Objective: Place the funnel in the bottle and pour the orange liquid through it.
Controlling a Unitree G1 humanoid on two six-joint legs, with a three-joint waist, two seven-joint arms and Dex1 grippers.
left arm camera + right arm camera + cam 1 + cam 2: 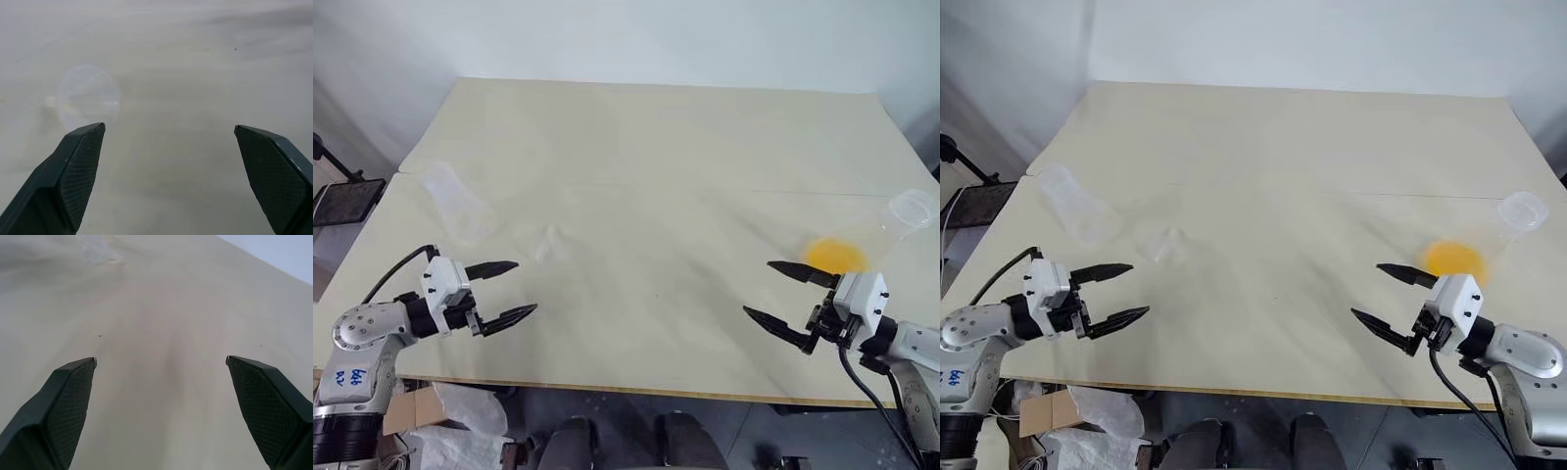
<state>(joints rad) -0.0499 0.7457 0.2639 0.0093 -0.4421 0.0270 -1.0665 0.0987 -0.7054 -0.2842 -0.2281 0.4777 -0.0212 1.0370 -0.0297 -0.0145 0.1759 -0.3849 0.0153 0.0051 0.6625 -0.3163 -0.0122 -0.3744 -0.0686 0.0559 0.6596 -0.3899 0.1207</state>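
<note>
roughly sideways: funnel (88,95) on its side, rim facing left hand (168,147).

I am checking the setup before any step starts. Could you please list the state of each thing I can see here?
bottle: clear, empty, standing on the table, not held.
funnel: lying on the table near the bottle, not yet placed in it.
flask: standing near the right edge, mouth open.
orange liquid: shallow pool inside the flask, not poured.
left end effector: open, empty.
right end effector: open, empty.
</note>
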